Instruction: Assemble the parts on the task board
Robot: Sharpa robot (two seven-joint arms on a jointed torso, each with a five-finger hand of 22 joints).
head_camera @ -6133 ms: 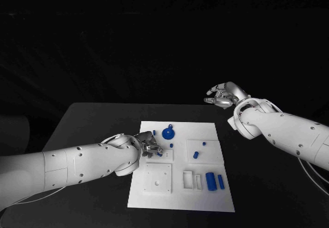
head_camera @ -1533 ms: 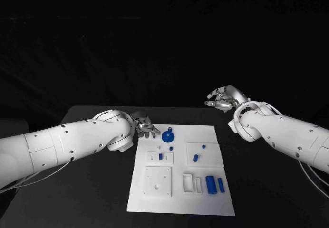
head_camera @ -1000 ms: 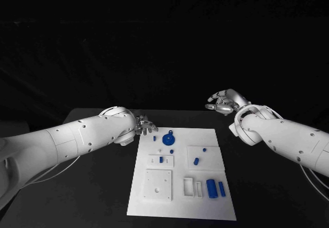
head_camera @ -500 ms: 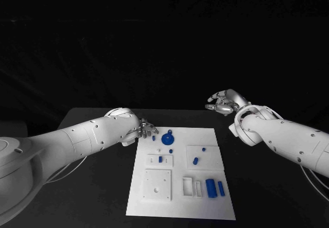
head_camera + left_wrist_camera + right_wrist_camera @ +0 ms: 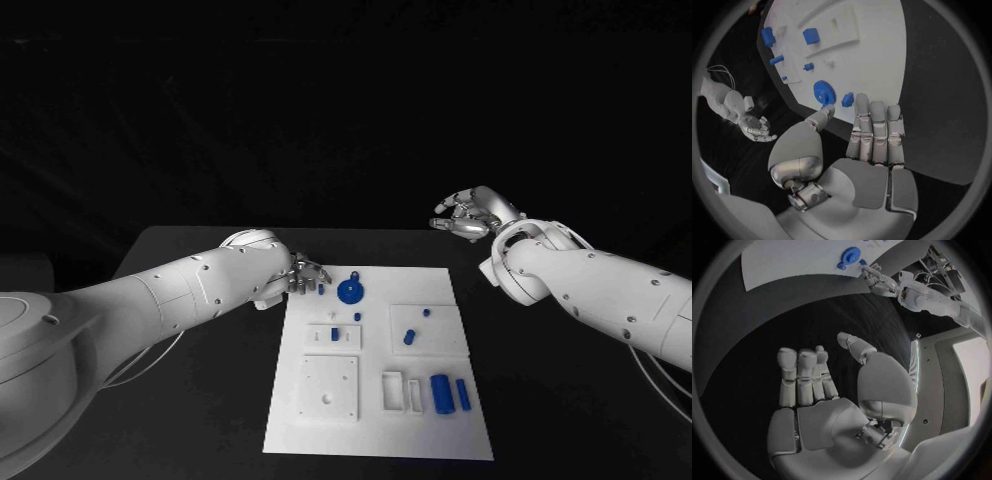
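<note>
The white task board (image 5: 378,400), a flat matte rectangular plate, lies in the middle of the black table (image 5: 188,250) with its long axis running from near to far. At its far end a round blue toothed disc (image 5: 351,293) lies flat, and a small blue ring tab attached to it points toward the far edge. Midway along the board a short blue peg (image 5: 336,335) stands in a raised white block, and to its right a short blue cylinder (image 5: 408,337) lies tilted on a square white panel, with a tiny blue dot beside it. At the near right, two blue bars (image 5: 443,394) lie side by side, their long axes pointing near to far, next to narrow white slotted frames (image 5: 392,390); a square white plate with holes (image 5: 330,388) sits to the left of these. The left hand (image 5: 304,273) hangs at the board's far left corner, its silver fingers (image 5: 873,127) straight and close together, thumb apart, holding nothing. The right hand (image 5: 473,213) is raised beyond the table's far right, well away from the board, fingers loosely curled and empty.
</note>
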